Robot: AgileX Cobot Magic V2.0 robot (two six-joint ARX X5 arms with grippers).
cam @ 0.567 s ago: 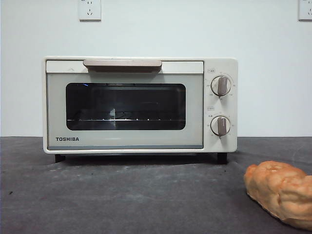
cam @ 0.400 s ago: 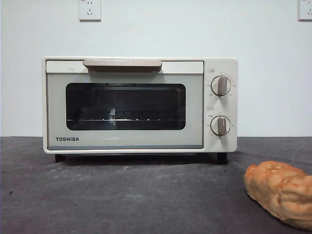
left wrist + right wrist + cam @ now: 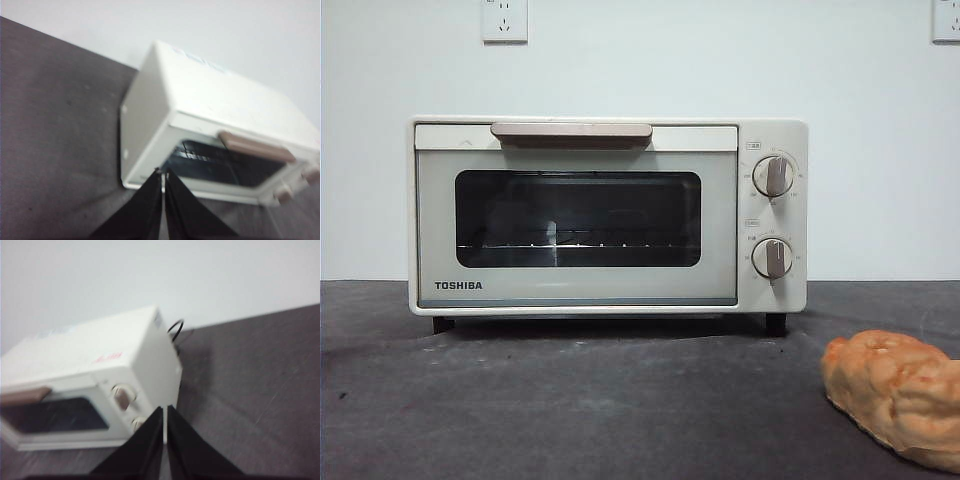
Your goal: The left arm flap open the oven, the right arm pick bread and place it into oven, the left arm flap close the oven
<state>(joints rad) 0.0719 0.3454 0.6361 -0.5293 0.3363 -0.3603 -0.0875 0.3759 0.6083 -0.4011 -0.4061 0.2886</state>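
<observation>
The cream-white Toshiba oven [image 3: 608, 215] stands at the back of the dark table with its door shut and its beige bar handle [image 3: 571, 131] at the top. The bread [image 3: 898, 398], a lumpy golden-orange loaf, lies at the front right of the table. Neither arm shows in the front view. My left gripper [image 3: 162, 173] is shut and empty, raised above and in front of the oven's [image 3: 210, 130] left corner. My right gripper [image 3: 164, 409] is shut and empty, raised in front of the oven's [image 3: 100, 375] right corner by the knobs. The bread is out of both wrist views.
Two round knobs [image 3: 773, 176] sit on the oven's right panel. A wire rack [image 3: 570, 244] shows behind the dark glass. The grey table top [image 3: 580, 400] stretches in front of the oven. Wall sockets [image 3: 504, 19] are high on the white wall. A black cable [image 3: 175, 329] trails behind the oven.
</observation>
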